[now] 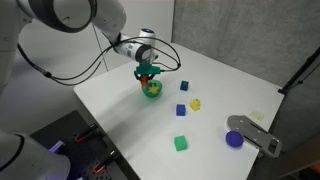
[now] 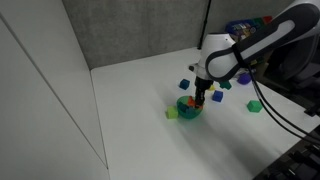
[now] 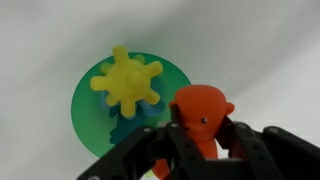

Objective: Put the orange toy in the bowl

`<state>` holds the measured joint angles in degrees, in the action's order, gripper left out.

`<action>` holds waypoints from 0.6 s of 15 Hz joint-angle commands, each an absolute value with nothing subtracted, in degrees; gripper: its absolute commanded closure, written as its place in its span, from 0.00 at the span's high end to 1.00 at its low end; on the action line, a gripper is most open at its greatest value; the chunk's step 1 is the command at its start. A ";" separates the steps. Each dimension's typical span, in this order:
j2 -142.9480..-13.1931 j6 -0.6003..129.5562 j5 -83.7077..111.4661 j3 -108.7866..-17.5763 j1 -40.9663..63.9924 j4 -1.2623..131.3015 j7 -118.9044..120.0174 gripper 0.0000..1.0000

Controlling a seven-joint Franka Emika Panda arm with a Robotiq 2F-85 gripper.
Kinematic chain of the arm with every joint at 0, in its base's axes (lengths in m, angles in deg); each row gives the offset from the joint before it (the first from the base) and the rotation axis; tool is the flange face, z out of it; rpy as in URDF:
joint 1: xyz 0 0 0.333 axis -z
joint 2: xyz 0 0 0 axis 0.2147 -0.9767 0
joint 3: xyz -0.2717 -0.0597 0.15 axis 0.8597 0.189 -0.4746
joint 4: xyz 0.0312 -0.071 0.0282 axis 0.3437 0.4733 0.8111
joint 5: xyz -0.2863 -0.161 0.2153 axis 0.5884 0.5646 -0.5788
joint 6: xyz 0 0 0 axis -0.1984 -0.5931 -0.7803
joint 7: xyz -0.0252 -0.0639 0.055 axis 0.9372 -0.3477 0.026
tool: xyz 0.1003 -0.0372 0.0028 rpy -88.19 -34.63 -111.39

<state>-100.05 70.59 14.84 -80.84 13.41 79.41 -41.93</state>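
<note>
In the wrist view my gripper (image 3: 200,140) is shut on the orange toy (image 3: 198,112), a small orange-red figure with an eye, held between the black fingers. Just beyond it lies the green bowl (image 3: 92,110) with a yellow gear-shaped piece (image 3: 128,82) inside. In both exterior views the gripper (image 1: 150,72) (image 2: 203,95) hangs right above the bowl (image 1: 152,90) (image 2: 188,108) on the white table. The orange toy shows as a small red spot at the fingers (image 2: 207,97).
On the white table (image 1: 120,120) lie blue cubes (image 1: 184,86) (image 1: 181,110), a pale yellow piece (image 1: 196,103), a green block (image 1: 181,143), and a purple round object (image 1: 234,139) beside a grey tool (image 1: 255,132). A small green block (image 2: 171,114) sits by the bowl.
</note>
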 commanded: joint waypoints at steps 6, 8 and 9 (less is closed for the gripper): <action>-102.28 77.98 14.44 -82.15 15.11 80.70 -45.98 0.75; -102.29 79.42 14.38 -82.40 15.61 80.73 -46.74 0.90; -101.95 79.75 14.17 -82.58 15.97 80.77 -47.06 0.98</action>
